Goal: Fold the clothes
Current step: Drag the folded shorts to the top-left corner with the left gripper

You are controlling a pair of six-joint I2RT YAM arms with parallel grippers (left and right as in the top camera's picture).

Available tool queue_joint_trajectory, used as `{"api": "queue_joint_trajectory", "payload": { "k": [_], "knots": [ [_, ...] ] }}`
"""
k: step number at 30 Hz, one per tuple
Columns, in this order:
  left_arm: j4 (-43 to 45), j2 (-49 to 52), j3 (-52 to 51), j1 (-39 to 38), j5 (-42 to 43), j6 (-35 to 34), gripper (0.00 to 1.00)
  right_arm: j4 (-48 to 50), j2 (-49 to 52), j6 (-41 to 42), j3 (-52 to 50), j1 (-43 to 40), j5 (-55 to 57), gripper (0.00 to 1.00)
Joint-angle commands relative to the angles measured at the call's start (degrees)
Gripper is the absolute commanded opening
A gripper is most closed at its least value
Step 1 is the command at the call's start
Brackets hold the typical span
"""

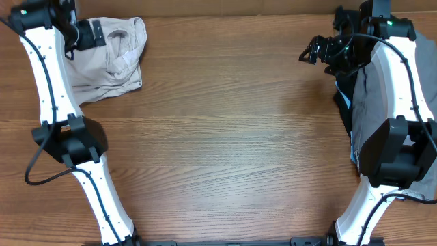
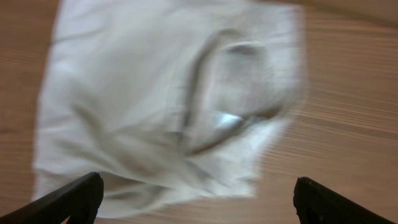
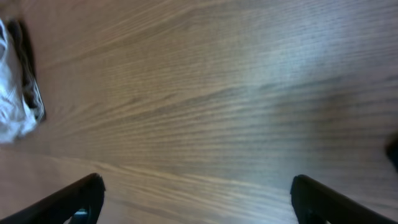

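Note:
The beige shorts [image 1: 109, 61] lie folded in a rough square at the table's back left. In the left wrist view they [image 2: 168, 99] fill most of the frame, blurred, with a curved pocket seam. My left gripper [image 1: 97, 33] hovers over the shorts' top edge, open and empty; its fingertips [image 2: 199, 199] show spread wide above the cloth. My right gripper [image 1: 311, 51] is at the back right, open and empty over bare wood [image 3: 199, 199].
A pile of grey and black garments [image 1: 365, 96] lies at the right edge, partly under my right arm. A bit of white and dark cloth [image 3: 18, 93] shows at the left of the right wrist view. The table [image 1: 232, 137] is brown wood.

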Motion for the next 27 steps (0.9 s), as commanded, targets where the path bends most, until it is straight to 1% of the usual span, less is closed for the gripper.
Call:
{"api": "queue_joint_trajectory", "payload": {
  "k": [1, 6, 9, 13, 16, 23, 27],
  "knots": [
    [-4.92, -0.59, 9.4, -3.1, 9.16, -2.58, 1.0, 1.14, -0.94, 3.8, 0.94, 0.0, -0.02, 1.0],
    [-12.09, -0.68, 18.49, -6.91, 7.37, -2.78, 1.0, 1.9, -1.68, 5.14, 1.03, -0.17, -0.02, 1.0],
    [-14.95, -2.54, 18.43, -8.96, 4.98, -3.43, 1.0, 1.46, -3.61, 5.03, 1.03, -0.17, 0.0, 1.0],
    [-14.93, -4.44, 18.38, -10.93, 4.63, -4.2, 1.0, -0.87, -7.98, 4.37, 1.03, -0.15, 0.04, 1.0],
    [-14.93, -6.8, 18.38, -12.35, 4.61, -4.44, 1.0, -4.85, -13.11, 3.58, 1.03, -0.15, 1.97, 1.0],
    [-14.95, -9.88, 18.01, -14.4, 4.37, -4.42, 1.0, -13.84, -20.31, 3.17, 1.03, -0.15, 8.55, 1.0],
    [-14.95, -11.8, 14.16, -15.87, 0.11, -4.46, 1.0, -17.07, -23.32, 3.02, 1.03, -0.15, 12.04, 1.0]
  ]
}}
